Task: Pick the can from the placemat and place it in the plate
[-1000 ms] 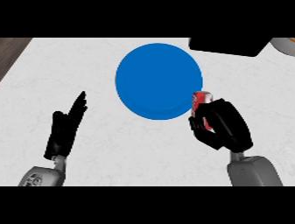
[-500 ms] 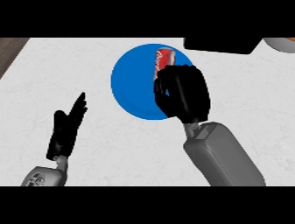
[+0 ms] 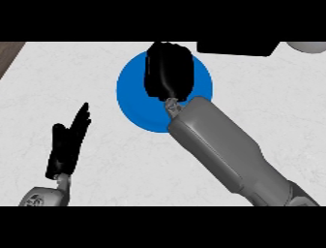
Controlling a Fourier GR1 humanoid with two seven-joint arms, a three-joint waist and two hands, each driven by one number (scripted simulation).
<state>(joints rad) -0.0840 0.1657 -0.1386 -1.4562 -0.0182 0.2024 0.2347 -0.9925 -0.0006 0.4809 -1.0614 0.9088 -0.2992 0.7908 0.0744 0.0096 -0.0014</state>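
The right hand [image 3: 168, 71] is seen over the blue plate [image 3: 134, 105], fingers curled; the can is hidden, its place unclear. The left hand [image 3: 68, 145] is held open, near left.

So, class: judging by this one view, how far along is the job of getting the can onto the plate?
Done: the right hand has reached over the blue plate, away from the dark placemat at the top edge. In hand: the can is hidden under that hand, so its grip cannot be confirmed. Left: setting it down, letting go, withdrawing. The left hand rests open at lower left.
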